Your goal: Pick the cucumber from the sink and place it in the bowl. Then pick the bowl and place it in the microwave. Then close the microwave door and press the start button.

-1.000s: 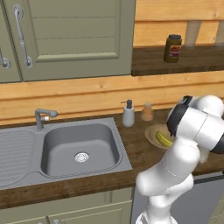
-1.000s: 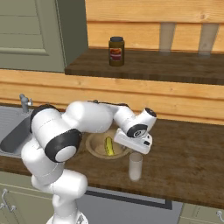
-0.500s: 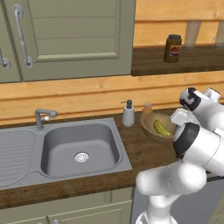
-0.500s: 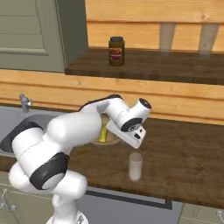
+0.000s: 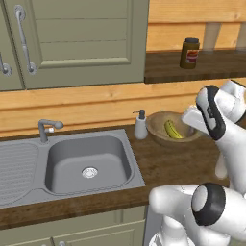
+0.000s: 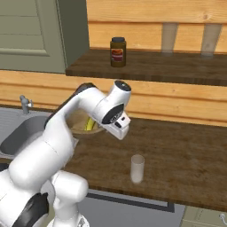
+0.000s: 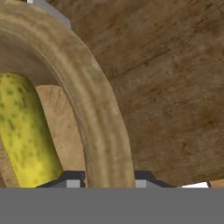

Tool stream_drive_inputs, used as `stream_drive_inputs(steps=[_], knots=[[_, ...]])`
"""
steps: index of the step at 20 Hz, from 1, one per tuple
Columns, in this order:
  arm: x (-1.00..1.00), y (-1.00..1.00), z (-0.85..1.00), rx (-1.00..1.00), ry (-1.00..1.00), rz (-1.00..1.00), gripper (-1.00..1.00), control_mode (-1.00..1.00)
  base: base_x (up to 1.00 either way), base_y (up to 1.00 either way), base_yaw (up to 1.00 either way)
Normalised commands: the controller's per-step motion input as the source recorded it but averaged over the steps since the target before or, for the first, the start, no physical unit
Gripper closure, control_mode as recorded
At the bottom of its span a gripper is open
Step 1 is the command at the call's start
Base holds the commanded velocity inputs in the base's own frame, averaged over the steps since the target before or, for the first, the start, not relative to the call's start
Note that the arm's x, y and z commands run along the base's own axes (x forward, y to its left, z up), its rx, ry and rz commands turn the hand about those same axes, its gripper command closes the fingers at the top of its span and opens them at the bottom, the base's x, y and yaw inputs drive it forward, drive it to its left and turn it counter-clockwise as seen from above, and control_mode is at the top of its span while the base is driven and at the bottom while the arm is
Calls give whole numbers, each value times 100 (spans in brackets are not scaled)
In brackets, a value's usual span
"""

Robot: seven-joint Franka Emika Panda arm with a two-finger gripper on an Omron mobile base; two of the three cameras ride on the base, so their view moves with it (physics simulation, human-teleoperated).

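One finger each side of the bowl (image 7: 98, 113) rim, gripper (image 7: 105, 178) clenched on it; lift level so the cucumber (image 7: 26, 131) stays inside, then head for the microwave.

The cucumber (image 5: 171, 129) is a short, slightly curved yellow-green stick with small darker spots on its skin. It lies inside the bowl (image 5: 158, 128), resting on the bottom, one end toward the far wall and the other toward the near side. The bowl is round, shallow and tan, with a wood grain look and a thick rim. It is held upright above the dark wooden counter (image 5: 168, 161), to the right of the sink (image 5: 86, 163) and near the far wall. The sink is a grey metal basin with a round drain in the middle, a ribbed drainboard on its left and a grey tap behind it.

In the hand view the bowl rim (image 7: 94, 113) runs between the two finger tips, one inside the bowl beside the cucumber (image 7: 26, 131) and one outside.
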Motion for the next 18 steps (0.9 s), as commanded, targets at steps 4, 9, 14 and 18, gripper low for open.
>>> stream_drive_inputs(steps=[4, 9, 14, 18], knots=[[-75, 42, 69, -5, -4, -30, 100, -100, 0, 0, 0], [-72, 18, 36, 0, -10, -57, 100, -100, 0, 0, 0], [-56, 18, 24, 0, -13, -71, 100, -100, 0, 0, 0], [-38, 7, 39, 0, -4, -70, 100, -100, 0, 0, 0]])
